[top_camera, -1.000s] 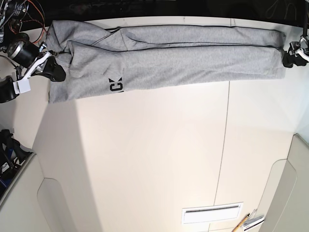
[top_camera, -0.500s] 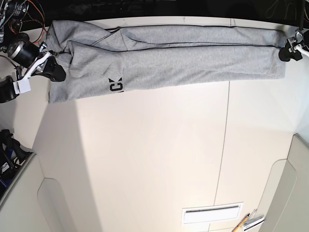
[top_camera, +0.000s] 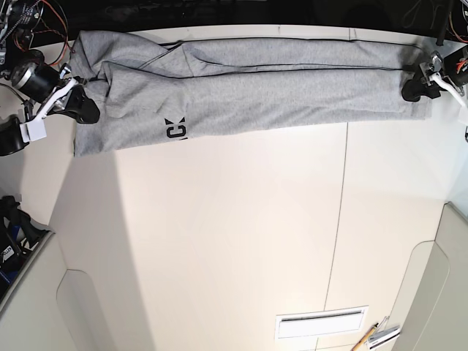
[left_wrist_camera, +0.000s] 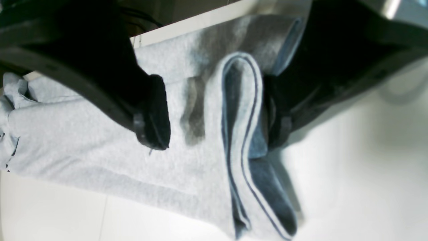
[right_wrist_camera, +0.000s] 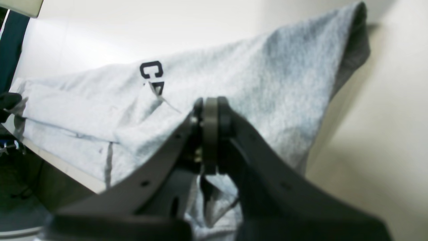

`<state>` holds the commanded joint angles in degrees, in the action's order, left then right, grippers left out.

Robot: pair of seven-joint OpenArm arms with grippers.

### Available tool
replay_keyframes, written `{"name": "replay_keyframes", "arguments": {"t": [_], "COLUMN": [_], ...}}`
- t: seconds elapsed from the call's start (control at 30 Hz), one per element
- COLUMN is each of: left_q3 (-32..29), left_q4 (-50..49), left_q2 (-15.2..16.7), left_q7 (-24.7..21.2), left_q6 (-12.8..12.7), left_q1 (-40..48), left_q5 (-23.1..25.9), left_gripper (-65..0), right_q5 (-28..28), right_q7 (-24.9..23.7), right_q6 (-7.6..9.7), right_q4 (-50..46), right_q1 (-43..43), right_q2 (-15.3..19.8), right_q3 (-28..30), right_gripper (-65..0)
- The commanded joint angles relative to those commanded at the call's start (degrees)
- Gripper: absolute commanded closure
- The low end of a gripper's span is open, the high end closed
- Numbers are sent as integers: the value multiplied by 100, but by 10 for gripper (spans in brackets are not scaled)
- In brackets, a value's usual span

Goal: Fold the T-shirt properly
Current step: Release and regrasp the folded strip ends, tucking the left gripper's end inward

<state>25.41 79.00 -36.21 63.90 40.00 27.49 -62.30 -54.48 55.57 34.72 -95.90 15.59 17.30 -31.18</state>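
Note:
The grey T-shirt (top_camera: 292, 88) lies folded into a long band along the table's back edge, with black lettering (top_camera: 175, 130) near its left part. My left gripper (top_camera: 414, 88) is at the shirt's right end. In the left wrist view the gripper (left_wrist_camera: 214, 124) is open, and the shirt's folded hem (left_wrist_camera: 239, 134) rises between the two fingers. My right gripper (top_camera: 82, 108) is at the shirt's left end. In the right wrist view the gripper (right_wrist_camera: 210, 110) is shut on the grey cloth (right_wrist_camera: 267, 83), just below the lettering (right_wrist_camera: 152, 72).
The white table (top_camera: 219, 241) has a seam (top_camera: 338, 219) running front to back. A white slotted plate (top_camera: 322, 322) and pens (top_camera: 380, 336) lie at the front right. Beige raised panels stand at both front corners. Wires and electronics (top_camera: 29, 18) sit at the back left.
My left gripper has moved in from the table's right edge onto the shirt's right end. The right gripper and the shirt's left end have not moved.

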Motion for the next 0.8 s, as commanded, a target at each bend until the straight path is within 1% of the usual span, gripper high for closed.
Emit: {"name": "replay_keyframes", "arguments": {"t": [0.03, 0.07, 0.13, 0.17, 0.2, 0.27, 0.33, 0.53, 0.63, 0.8], "left_q3": [0, 0, 0, 0, 4, 66, 210, 946, 1244, 1296], "left_q4": [0, 0, 0, 7, 13, 57, 164, 894, 1300, 2096], "left_q2": [0, 0, -2, 0, 0, 0, 0, -2, -2, 2], "left_q7": [0, -2, -68, -186, -310, -398, -332, -326, -328, -304], "left_q6": [0, 0, 0, 0, 0, 0, 0, 0, 0, 0], "left_q1": [0, 0, -2, -2, -2, -9, -76, -114, -114, -109], "left_q5": [0, -2, -2, -4, -4, 4, 181, 713, 745, 901], "left_gripper": [-398, -320, -102, -28, 0, 0, 0, 0, 0, 0], "right_q5": [0, 0, -2, -2, -7, -61, -63, -63, -61, -59], "right_q7": [0, 0, 0, 0, -2, 2, 0, 4, 4, 42], "right_q6": [0, 0, -2, 0, 0, 0, 0, 0, 0, 2], "right_q4": [0, 0, 0, 0, 0, 0, 0, 0, 0, 0], "right_q1": [-2, -2, -2, -2, -2, 0, -2, 0, 0, 0], "right_q2": [0, 0, 0, 0, 0, 0, 0, 0, 0, 0], "right_q3": [0, 0, 0, 0, 0, 0, 0, 0, 0, 0], "right_gripper": [0, 0, 0, 0, 0, 0, 0, 0, 0, 0]}}
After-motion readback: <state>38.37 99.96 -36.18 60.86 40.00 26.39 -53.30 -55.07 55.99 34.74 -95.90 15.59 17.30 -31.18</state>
